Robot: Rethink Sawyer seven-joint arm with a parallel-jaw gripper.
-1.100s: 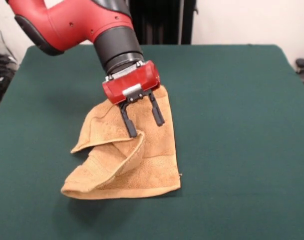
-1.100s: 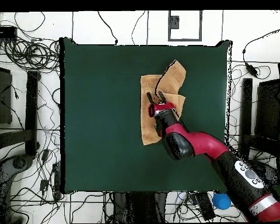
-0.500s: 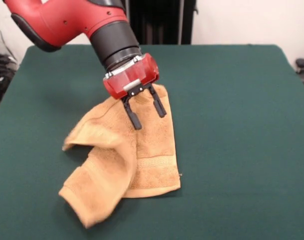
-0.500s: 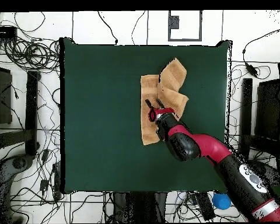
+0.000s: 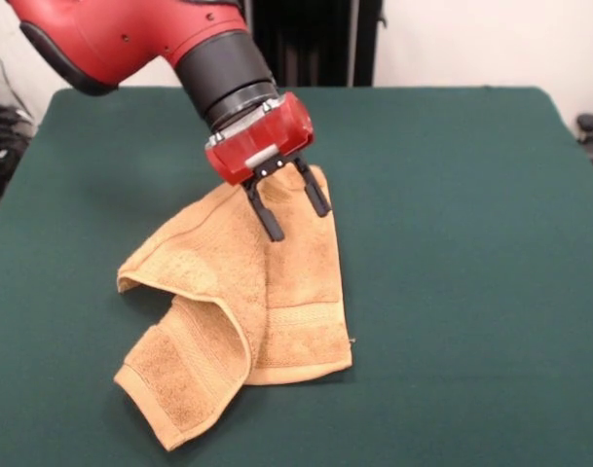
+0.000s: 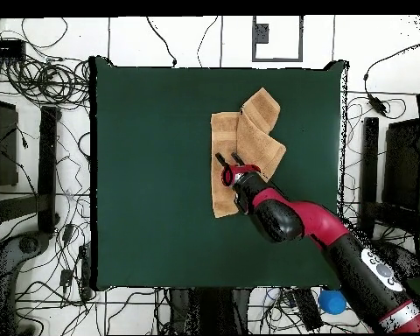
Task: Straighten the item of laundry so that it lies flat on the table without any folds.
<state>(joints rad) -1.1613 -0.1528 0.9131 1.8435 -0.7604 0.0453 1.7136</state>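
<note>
Table: You see a big dark green table [image 5: 471,243]. It fills most of the front view. Its cloth top [image 6: 152,175] is much bigger than the towel.

Arm: Your red and black arm [image 5: 150,39] comes down from the top left in the front view. In the overhead view the arm [image 6: 318,232] reaches in from the bottom right corner and points at the towel.

Towel: Your orange-tan towel [image 5: 267,292] lies on the table, a bit left of the middle in the front view. In the overhead view the towel [image 6: 244,144] sits in the upper right part of the green top. It is not flat. One part lies smooth on the table with a straight hem along its near edge. Another part is folded over it on the left side.

Fold: You can see a flap [image 5: 179,375] sticking out at the bottom left of the towel. It lies at a slant. A raised, rounded edge [image 5: 145,277] bulges up above it.

Stripe: You can spot a woven band [image 5: 301,316] running across the flat part, near the hem.

Claw: Your gripper [image 5: 294,204] hangs just over the far end of the towel. Its two black fingers [image 5: 267,212] are spread apart and point down at a tilt. Nothing is between them, so the claw is let go and grips nothing. In the overhead view the gripper [image 6: 227,163] sits over the towel's lower part.
</note>
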